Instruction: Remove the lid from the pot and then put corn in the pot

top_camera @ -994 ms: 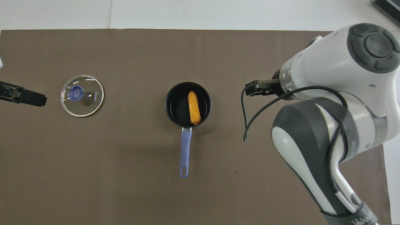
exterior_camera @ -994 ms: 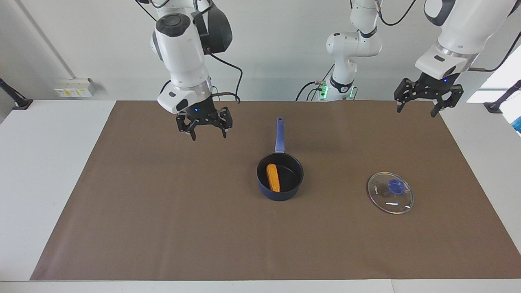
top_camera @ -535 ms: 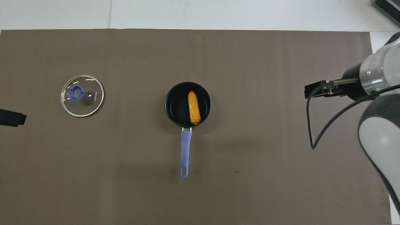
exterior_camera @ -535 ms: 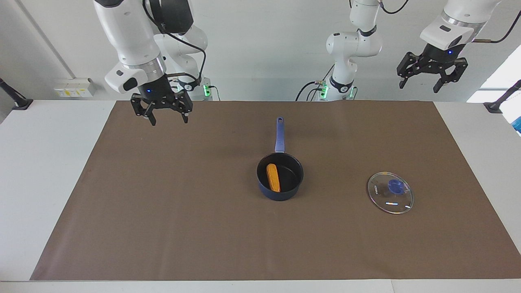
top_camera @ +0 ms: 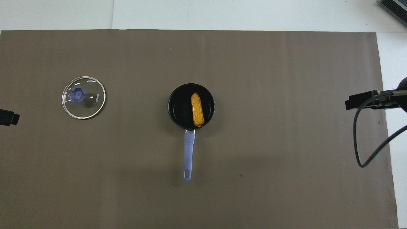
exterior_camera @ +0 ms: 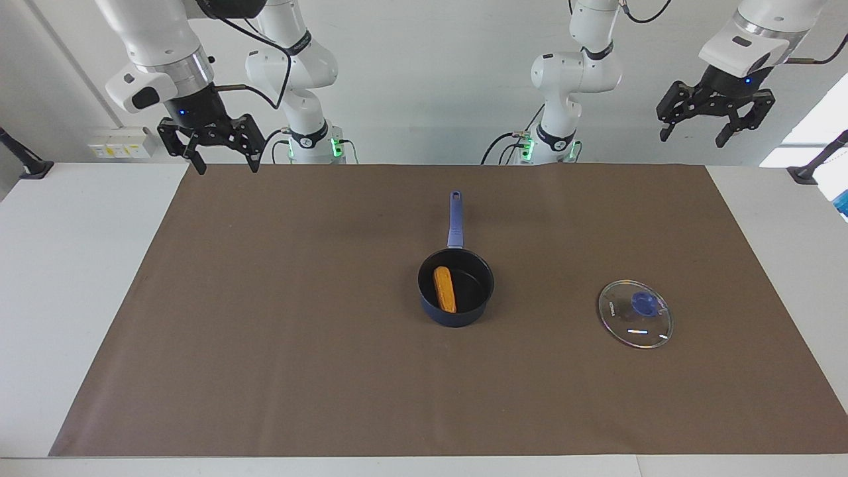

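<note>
The dark blue pot (exterior_camera: 487, 296) (top_camera: 173, 109) stands uncovered in the middle of the brown mat, its long handle pointing toward the robots. The orange-yellow corn (exterior_camera: 444, 289) (top_camera: 197, 109) lies inside it. The clear glass lid (exterior_camera: 635, 314) (top_camera: 83, 97) with a blue knob lies flat on the mat toward the left arm's end. My right gripper (exterior_camera: 220, 165) hangs open and empty, high over the middle of the mat's side at the right arm's end. My left gripper (exterior_camera: 695, 136) hangs open and empty, high over the middle of the table's side at the left arm's end.
The brown mat (exterior_camera: 265, 344) (top_camera: 270, 159) covers most of the white table. A black cable (top_camera: 362, 149) dangles from the right wrist at the mat's edge. A small black part of the left hand (top_camera: 8, 117) shows at the overhead view's edge.
The right arm has swung up and away from beside the pot toward its own end of the table. The left gripper has risen. Pot, corn and lid have not moved.
</note>
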Controlling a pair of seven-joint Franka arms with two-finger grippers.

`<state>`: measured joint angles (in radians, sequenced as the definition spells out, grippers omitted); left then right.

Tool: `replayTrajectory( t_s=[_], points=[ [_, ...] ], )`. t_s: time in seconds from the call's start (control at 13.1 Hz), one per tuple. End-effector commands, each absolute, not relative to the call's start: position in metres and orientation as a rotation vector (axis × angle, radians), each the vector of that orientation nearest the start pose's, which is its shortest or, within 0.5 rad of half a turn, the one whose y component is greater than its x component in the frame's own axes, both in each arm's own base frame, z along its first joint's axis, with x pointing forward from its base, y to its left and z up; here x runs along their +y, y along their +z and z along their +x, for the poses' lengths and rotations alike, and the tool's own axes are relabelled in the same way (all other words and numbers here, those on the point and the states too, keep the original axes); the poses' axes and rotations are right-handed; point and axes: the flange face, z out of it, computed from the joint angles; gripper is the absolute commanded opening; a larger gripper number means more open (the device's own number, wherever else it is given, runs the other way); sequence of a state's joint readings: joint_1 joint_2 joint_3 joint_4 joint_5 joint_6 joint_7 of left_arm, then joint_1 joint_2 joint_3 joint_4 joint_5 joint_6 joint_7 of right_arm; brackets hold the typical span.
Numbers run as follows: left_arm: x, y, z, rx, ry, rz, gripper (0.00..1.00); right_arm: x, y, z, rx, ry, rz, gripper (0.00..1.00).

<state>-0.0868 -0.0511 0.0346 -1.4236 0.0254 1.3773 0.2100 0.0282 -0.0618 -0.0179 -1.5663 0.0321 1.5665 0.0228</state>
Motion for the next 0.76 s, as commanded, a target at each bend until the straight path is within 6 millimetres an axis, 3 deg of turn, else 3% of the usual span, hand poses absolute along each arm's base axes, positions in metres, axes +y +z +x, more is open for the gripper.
replayTrajectory(
  t_s=[0.0,0.38,0.69],
  points=[
    [-0.02,0.712,0.512,0.374,-0.003,-3.107,1.0,-0.005,0.665,0.528,0.038,-0.086,-3.111,1.0],
    [-0.018,0.715,0.505,0.369,0.001,-3.109,1.0,-0.013,0.664,0.519,0.035,0.009,-3.116,1.0],
    [-0.016,0.713,0.5,0.291,0.047,-3.121,1.0,-0.014,0.665,0.513,-0.17,0.096,-3.181,1.0]
  ],
)
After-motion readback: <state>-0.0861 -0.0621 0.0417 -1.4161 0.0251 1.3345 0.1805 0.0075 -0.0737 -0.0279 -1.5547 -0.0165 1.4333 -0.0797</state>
